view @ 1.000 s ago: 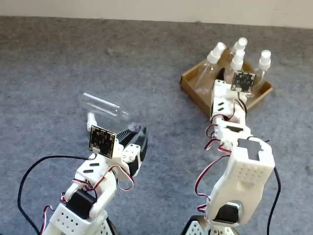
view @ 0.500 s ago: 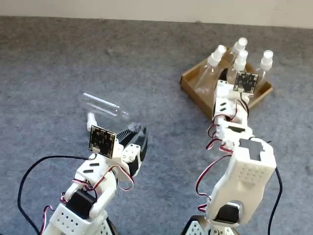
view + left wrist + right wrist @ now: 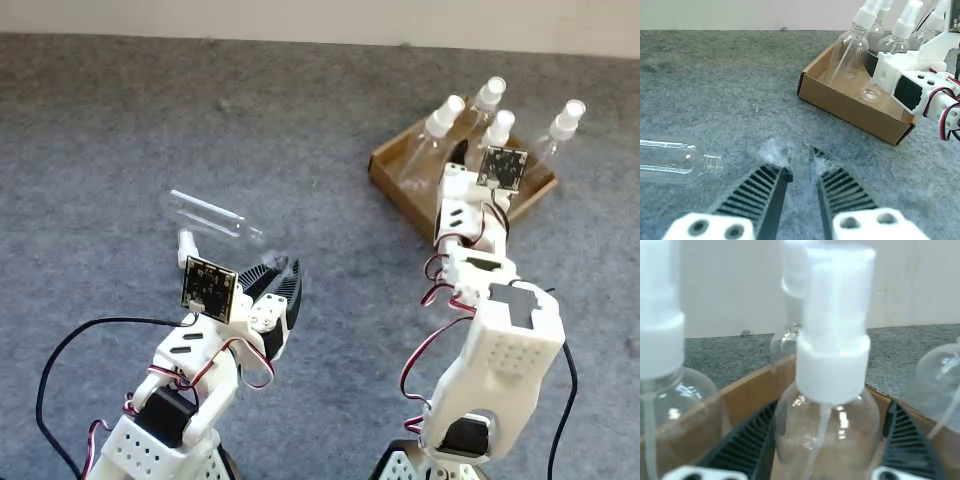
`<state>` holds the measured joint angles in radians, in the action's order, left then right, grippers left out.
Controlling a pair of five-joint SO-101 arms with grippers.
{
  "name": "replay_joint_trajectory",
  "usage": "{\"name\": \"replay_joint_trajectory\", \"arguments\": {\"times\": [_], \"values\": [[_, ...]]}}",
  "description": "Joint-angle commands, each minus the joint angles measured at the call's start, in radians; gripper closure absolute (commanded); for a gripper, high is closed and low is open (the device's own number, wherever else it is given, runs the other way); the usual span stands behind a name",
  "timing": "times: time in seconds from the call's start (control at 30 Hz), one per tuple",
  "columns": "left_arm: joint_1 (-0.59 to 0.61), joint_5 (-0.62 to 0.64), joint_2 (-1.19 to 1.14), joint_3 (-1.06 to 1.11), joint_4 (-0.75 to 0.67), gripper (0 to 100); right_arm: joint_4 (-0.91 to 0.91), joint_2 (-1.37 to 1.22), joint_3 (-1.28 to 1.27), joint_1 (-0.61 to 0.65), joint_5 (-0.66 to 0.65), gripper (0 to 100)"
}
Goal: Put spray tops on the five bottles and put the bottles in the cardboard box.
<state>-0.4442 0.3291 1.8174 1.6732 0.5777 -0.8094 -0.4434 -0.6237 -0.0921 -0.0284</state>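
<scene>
**One bottle uncapped on the carpet, four capped in the box**

High view: The cardboard box (image 3: pixel 392 172) sits at the far right on the grey carpet (image 3: pixel 120 120). Four capped bottles (image 3: pixel 428 150) stand in it with their white tops up, and the outermost bottle (image 3: pixel 562 128) leans away over the rim. The right arm (image 3: pixel 495 340) reaches into the box. The bare bottle (image 3: pixel 210 214) lies flat, well apart from the box. Its long axis runs diagonally and its open neck points toward the left gripper (image 3: pixel 285 268). A loose spray top (image 3: pixel 186 246) lies just beside it.

Left wrist view: The left gripper's jaws stand slightly parted with nothing between them. The bare bottle lies on its side near them, neck end closest.

Right wrist view: The right gripper (image 3: pixel 827 432) straddles one upright capped bottle inside the box. It does not clamp it.
</scene>
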Motion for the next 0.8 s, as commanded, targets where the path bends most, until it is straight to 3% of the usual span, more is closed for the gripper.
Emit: {"name": "replay_joint_trajectory", "arguments": {"times": [0.0,0.77], "values": [[0.019,0.005,0.01,0.021,0.002,99,-0.019,0.016,0.01,-0.01,-0.008,71.6],[0.019,0.005,0.01,0.021,0.0,99,-0.019,0.021,0.008,0.004,-0.009,71.6]]}}
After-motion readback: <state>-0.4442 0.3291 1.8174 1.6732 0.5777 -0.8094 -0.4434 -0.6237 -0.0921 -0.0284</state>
